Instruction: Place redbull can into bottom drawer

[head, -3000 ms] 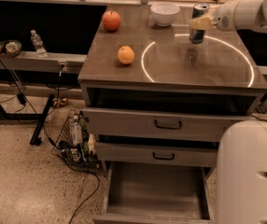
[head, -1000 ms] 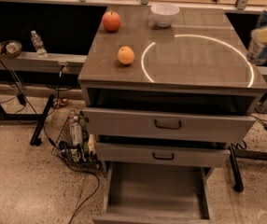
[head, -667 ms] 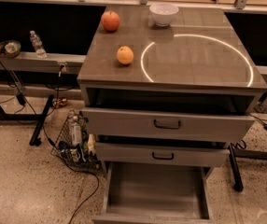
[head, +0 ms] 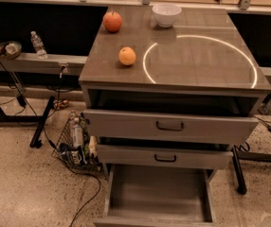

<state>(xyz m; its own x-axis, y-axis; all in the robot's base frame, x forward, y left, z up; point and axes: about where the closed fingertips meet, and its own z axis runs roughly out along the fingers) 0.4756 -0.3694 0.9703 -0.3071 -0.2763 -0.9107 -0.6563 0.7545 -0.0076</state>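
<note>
The bottom drawer (head: 158, 193) stands pulled out with its grey floor bare, ready to receive. Neither the end effector nor the redbull can shows anywhere in this view. Both are outside the frame, so I cannot tell whether the end effector is open, closed or gripping the can. The can is not in the drawer, nor on the desk (head: 197, 65) above it.

Directly above the bottom drawer, the middle drawer (head: 164, 157) and the top drawer (head: 168, 126) also stand partly out and overhang its rear. The step in hand is, I judge, bringing the can down into the drawer. A drop straight from desk height would meet those two fronts, so the better path comes in low at the bottom drawer's front edge. The can should then go down over the free front half.

A slim, tall can tips easily, so it should stay upright, away from the side walls, and be let go only once its base rests on the floor. A wire basket (head: 76, 148) sits just left of the drawer, and it probably crowds that side, so the front or right looks safer.
</note>
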